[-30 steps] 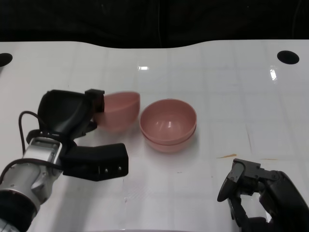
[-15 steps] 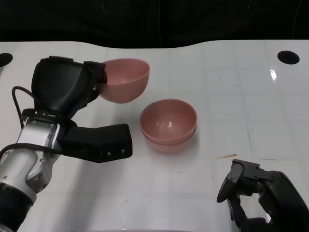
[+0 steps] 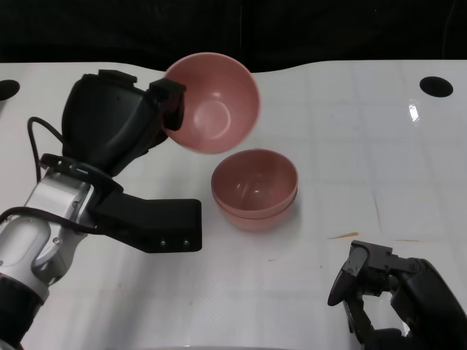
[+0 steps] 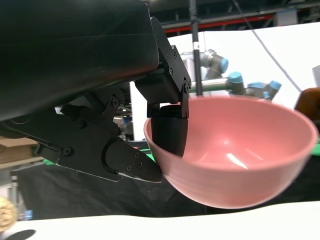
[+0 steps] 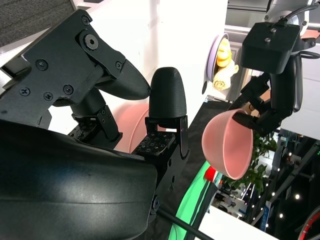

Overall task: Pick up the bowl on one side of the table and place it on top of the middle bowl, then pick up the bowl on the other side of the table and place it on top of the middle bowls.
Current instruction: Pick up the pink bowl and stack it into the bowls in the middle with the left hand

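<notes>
My left hand [image 3: 117, 127] pinches the rim of a pink bowl [image 3: 213, 102] and holds it in the air, tilted with its mouth toward the camera, up and left of the middle stack. That stack [image 3: 255, 188] is two pink bowls nested on the white table. The left wrist view shows a finger [image 4: 169, 131] inside the held bowl [image 4: 235, 155]. My right hand [image 3: 390, 295] lies low at the near right, holding nothing, its fingers closed. In the right wrist view the lifted bowl [image 5: 227, 144] and left hand [image 5: 272, 65] appear far off.
The white table [image 3: 350, 131] has a dark hole [image 3: 435, 86] at the far right and another [image 3: 6, 89] at the far left. A small brown streak [image 3: 343, 235] marks the surface right of the stack. A dark backdrop runs behind the far edge.
My left hand has raised the pink bowl from beside the stack, carried it up and rightward, and tipped its mouth toward the camera. The right hand has not moved.
</notes>
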